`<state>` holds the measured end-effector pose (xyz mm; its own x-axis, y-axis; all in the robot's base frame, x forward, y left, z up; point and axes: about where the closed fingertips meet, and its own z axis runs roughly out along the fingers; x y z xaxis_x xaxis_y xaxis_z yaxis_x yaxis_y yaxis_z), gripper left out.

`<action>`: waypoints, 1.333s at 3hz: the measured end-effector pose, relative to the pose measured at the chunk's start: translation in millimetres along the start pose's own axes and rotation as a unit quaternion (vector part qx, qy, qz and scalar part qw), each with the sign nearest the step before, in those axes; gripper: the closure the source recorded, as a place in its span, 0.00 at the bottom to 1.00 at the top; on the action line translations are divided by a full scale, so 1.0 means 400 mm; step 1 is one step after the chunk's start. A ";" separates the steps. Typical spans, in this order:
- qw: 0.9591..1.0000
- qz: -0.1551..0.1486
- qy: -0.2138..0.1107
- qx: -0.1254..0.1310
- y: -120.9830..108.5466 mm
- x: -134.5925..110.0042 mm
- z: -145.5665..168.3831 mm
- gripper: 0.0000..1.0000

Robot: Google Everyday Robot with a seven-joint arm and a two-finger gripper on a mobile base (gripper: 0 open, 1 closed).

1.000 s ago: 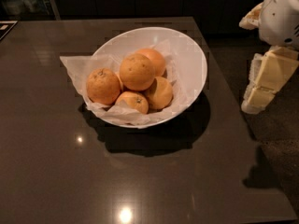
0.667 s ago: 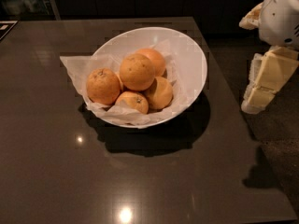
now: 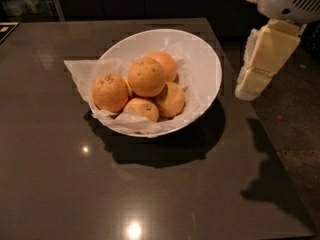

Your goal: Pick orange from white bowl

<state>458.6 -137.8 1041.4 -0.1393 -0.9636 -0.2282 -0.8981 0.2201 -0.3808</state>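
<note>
The white bowl [image 3: 205,64] stands on the dark table, lined with crinkled white paper, and holds several oranges. The orange [image 3: 146,76] is the largest one. It sits on top of the pile in the middle, with fine dark speckles near its stem. A slightly smaller orange [image 3: 110,92] with dark stem marks lies to its left, and a small one [image 3: 141,109] lies in front. My gripper [image 3: 252,81], a cream-coloured piece hanging from the white arm, is to the right of the bowl's rim. It is above the table's right side and apart from the bowl.
The dark glossy table [image 3: 60,174] ends just right of the bowl, with speckled floor [image 3: 295,129] beyond. The arm's shadow falls on the table's front right part. A dark cabinet front runs along the back.
The gripper has moved left and a little up, closer to the bowl's right rim. The bowl and oranges have not moved.
</note>
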 end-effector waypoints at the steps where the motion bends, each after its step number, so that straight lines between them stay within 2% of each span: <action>1: 1.000 0.001 -0.007 0.012 -0.006 -0.020 -0.021 0.00; 2: 0.999 -0.023 -0.016 0.018 -0.027 -0.090 -0.028 0.00; 3: 0.998 -0.054 -0.020 -0.010 -0.049 -0.150 0.026 0.00; 4: 0.998 -0.057 -0.021 -0.014 -0.050 -0.157 0.034 0.00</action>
<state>490.9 -79.5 1051.4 -0.0190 -0.9748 -0.2223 -0.9187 0.1048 -0.3809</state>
